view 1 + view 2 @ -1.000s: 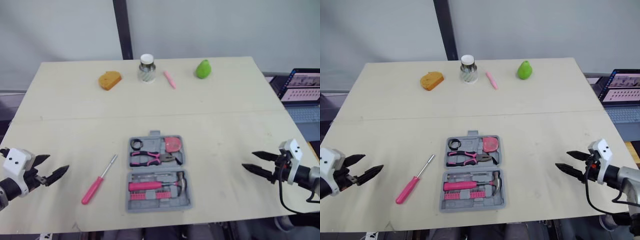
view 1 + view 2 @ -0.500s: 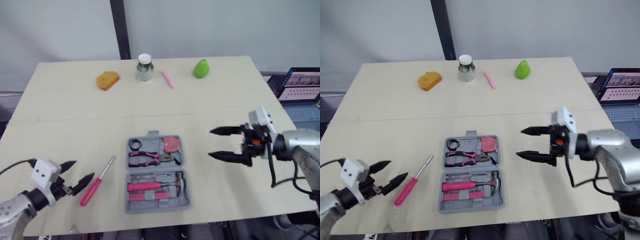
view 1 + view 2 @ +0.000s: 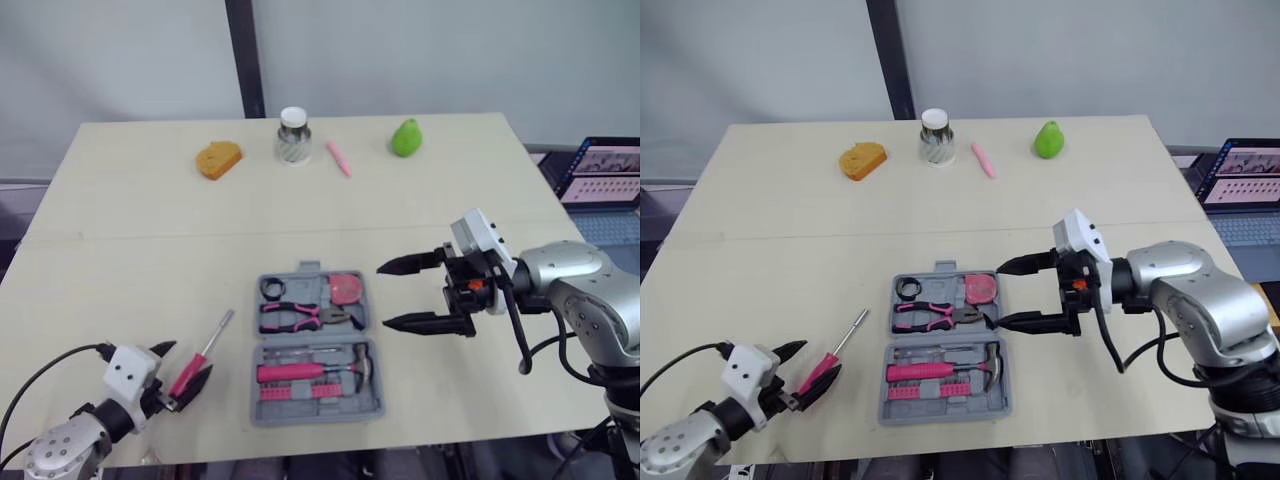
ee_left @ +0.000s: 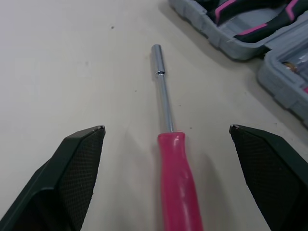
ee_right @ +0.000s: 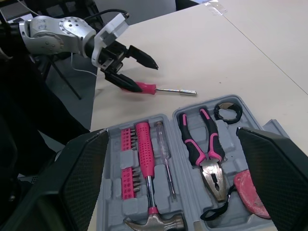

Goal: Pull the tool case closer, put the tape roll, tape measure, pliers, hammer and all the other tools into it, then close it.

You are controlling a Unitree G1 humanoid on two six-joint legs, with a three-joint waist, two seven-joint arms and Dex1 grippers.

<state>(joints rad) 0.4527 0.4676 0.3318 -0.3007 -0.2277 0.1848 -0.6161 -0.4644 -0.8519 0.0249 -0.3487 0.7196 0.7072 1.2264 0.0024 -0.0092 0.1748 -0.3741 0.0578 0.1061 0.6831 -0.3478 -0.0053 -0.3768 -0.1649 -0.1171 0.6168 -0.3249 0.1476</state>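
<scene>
The grey tool case [image 3: 268, 402] lies open near the table's front edge. It holds the black tape roll [image 3: 273, 288], pink tape measure [image 3: 346, 288], pliers [image 3: 305, 318], hammer [image 3: 320, 370] and a row of bits. A pink-handled screwdriver [image 3: 198, 358] lies on the table just left of the case. My left gripper [image 3: 187, 365] is open, its fingers [image 4: 79, 163] on either side of the screwdriver handle [image 4: 175, 187] without touching it. My right gripper [image 3: 383, 296] is open and hovers by the case's right edge, level with the tape measure.
Along the table's far edge stand a slice of bread, a glass jar [image 3: 293, 135], a pink marker [image 3: 339, 158] and a green pear [image 3: 406, 137]. A laptop [image 3: 605, 175] sits off the table to the right.
My left gripper has moved right to straddle the screwdriver handle. My right gripper has swung in from the table's right side to the case's right edge. Both stayed open.
</scene>
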